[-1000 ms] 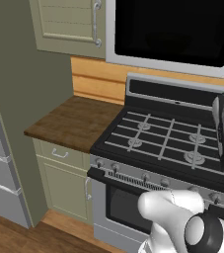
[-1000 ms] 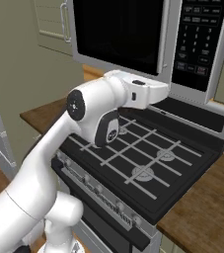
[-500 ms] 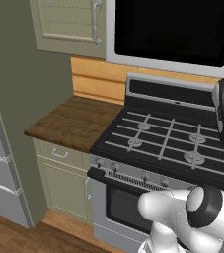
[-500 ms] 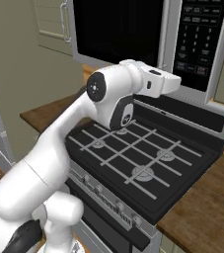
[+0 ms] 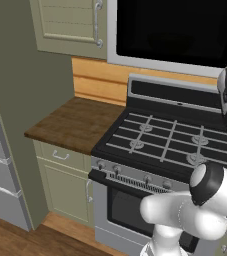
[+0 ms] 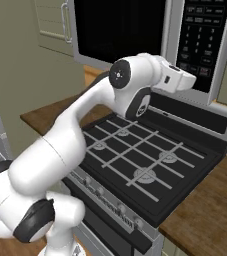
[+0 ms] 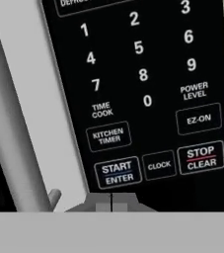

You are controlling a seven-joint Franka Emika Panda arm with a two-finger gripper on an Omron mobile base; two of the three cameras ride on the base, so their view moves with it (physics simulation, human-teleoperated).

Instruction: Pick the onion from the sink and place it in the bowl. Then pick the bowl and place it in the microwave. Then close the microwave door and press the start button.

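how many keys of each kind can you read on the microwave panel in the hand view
digit keys: 10
boxed word keys: 5
unboxed word keys: 2
total: 17, leaving out the cut-off key at the top edge

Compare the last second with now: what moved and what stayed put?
The arm swung up and right, carrying the shut end effector from above the stove up to the microwave control panel, close by START/ENTER. Nothing grasped or released. Microwave door stays closed; base unmoved.
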